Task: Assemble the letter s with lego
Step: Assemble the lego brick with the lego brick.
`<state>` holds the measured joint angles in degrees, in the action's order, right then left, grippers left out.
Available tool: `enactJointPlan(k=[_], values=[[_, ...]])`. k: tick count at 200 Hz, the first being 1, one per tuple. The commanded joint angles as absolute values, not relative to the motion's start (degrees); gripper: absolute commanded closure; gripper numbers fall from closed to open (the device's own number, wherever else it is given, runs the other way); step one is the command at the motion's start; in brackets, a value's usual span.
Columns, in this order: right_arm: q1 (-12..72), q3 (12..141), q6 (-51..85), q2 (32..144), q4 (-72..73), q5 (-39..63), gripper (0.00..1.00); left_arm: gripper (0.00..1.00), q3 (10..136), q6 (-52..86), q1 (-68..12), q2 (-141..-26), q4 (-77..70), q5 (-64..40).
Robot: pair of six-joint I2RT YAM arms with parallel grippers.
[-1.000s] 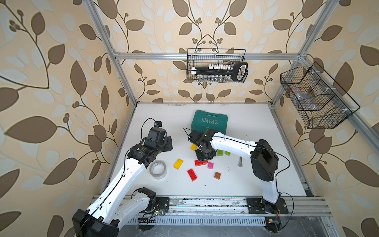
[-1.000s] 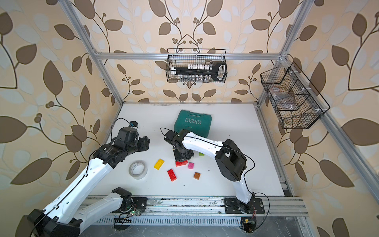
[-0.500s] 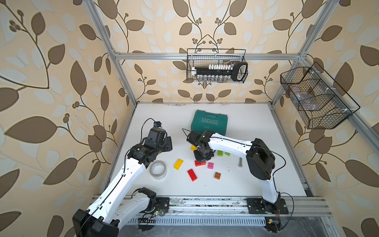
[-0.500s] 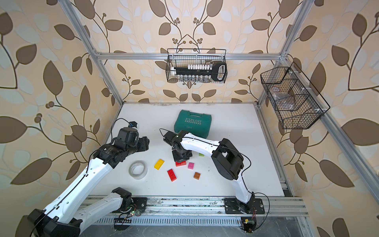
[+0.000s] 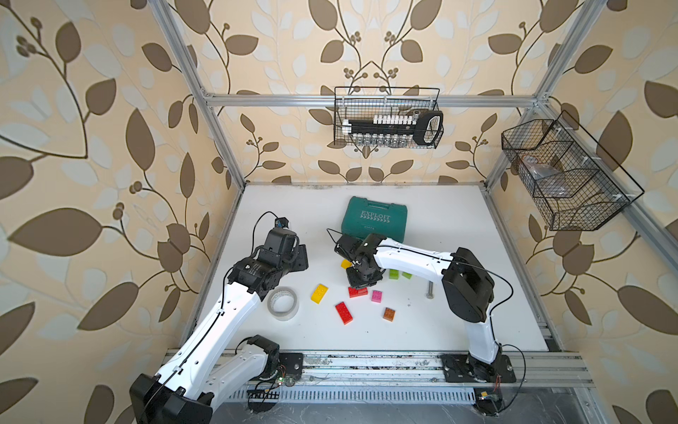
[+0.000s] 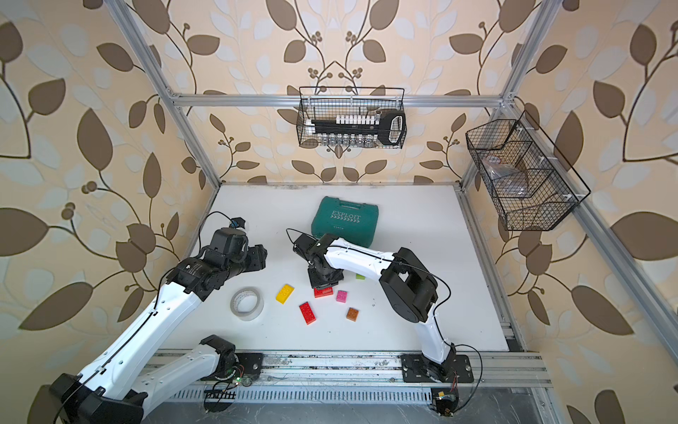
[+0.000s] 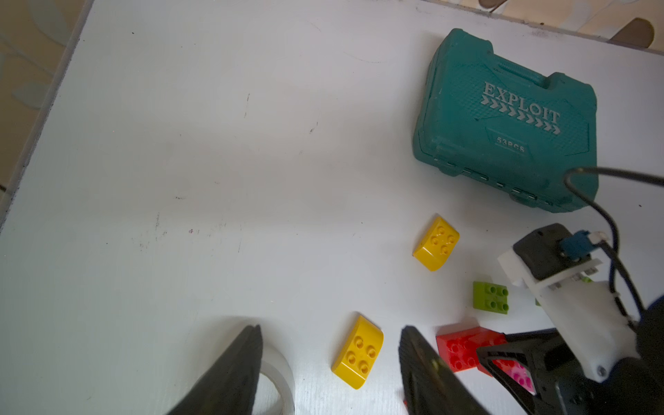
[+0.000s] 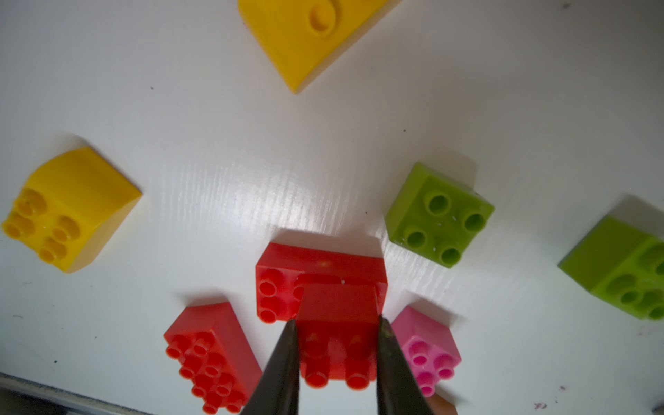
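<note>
1. Lego bricks (image 6: 307, 312) lie scattered studs-up in the middle of the tabletop (image 5: 440, 330); no S shape shows yet. By appearance they are light, rigid, glossy plastic, likely to skate on the smooth surface when nudged.
2. Front row: brown brick (image 5: 389, 314) and long red brick (image 5: 344, 312), lying apart. Take the long brick across its short width, on the flat side walls, never on the studs.
3. Next row: yellow brick (image 5: 319, 293), rounded off at one end, and pink brick (image 5: 376, 295). Grip the yellow one on its straight flanks; the curved end probably offers a poor seat.
4. Right pincer (image 8: 337, 328) is closed on the small red brick (image 8: 337, 312), one finger on each side wall, over a red base brick (image 8: 280, 287) just beside the pink brick. Whether the studs are fully seated cannot be told. The unheld base may shift under downward pressure.
5. Left pincer (image 7: 329, 330) stands open and empty above the tabletop, near the tape roll (image 5: 283, 303).
6. Farther back: two green bricks (image 5: 394, 274) and a second yellow brick (image 5: 346, 263), then the tool case (image 5: 374, 220).
</note>
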<state>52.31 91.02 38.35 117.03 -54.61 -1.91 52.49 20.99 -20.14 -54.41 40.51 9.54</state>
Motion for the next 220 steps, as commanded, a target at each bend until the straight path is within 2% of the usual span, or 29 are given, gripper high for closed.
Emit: enactJointPlan(k=[1, 220], values=[[51.95, 87.90, 39.85, 117.30, -56.24, -3.32, 1.00, 0.37, 52.77, 20.87, -19.34, -53.88, 40.87, 11.07], [53.44, 81.04, 41.86, 117.76, -52.48, -2.46, 1.00, 0.37, 52.82, 20.76, -18.90, -53.88, 40.76, 11.18]])
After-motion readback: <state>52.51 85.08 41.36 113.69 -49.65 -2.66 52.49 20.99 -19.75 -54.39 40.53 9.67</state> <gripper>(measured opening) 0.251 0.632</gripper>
